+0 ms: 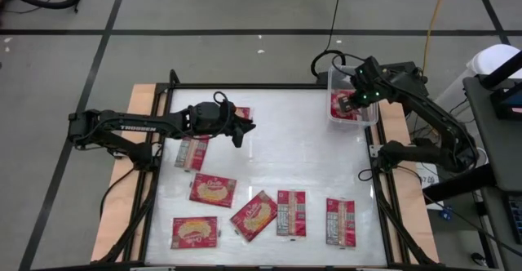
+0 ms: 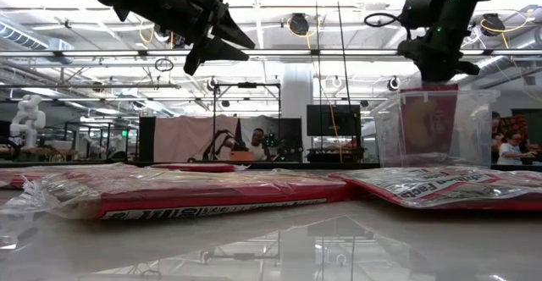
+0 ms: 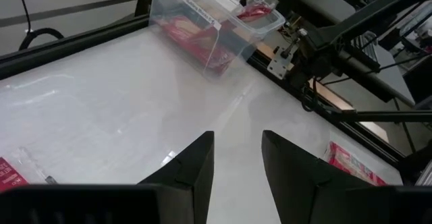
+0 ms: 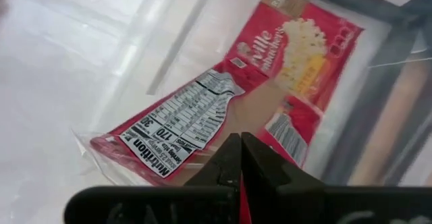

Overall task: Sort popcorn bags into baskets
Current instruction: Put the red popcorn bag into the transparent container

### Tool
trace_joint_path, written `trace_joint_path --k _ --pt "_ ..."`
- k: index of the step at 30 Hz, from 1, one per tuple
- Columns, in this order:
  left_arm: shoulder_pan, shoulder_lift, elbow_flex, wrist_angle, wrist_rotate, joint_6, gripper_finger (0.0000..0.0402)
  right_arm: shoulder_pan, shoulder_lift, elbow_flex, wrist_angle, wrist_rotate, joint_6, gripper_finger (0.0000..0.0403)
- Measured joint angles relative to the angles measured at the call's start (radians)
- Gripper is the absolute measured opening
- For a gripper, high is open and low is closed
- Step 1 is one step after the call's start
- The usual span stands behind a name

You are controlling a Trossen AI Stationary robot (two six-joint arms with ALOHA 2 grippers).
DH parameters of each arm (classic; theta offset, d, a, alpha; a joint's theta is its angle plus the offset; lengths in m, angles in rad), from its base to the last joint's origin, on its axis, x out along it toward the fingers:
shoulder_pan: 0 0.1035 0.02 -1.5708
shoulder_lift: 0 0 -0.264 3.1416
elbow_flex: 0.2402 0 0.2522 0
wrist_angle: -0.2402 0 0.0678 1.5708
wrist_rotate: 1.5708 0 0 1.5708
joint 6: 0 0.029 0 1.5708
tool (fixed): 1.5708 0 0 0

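The right tool hangs over the clear basket, pinched shut on a popcorn bag. The left tool, part-open and empty, hovers nearer the loose bags.

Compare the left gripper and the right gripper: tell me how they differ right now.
The left gripper hangs above the table's middle-left with its fingers parted and nothing between them. The right gripper is over the clear bin at the table's far right corner, its fingers pressed shut on a red popcorn bag hanging into the bin, above other packets already there. Both are dark, two-fingered and raised off the table.
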Motion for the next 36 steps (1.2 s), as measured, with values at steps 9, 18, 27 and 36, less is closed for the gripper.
trace_joint_path --k 9,18,27,36 --pt "0.0 0.0 0.0 -0.001 0.0 0.002 0.0127 0.0 -0.017 0.07 0.008 -0.044 0.044 0.0" --pt "0.0 0.0 0.0 -0.001 0.0 0.031 0.0127 0.003 -0.018 0.123 0.008 -0.091 0.084 0.0" --pt "0.0 0.0 0.0 -0.002 0.0 0.036 0.0127 0.043 0.046 0.123 -0.067 -0.073 0.263 0.0" --pt "0.004 0.0 0.0 -0.01 -0.008 0.053 0.0127 0.086 0.292 0.123 -0.195 0.077 0.202 0.0046"
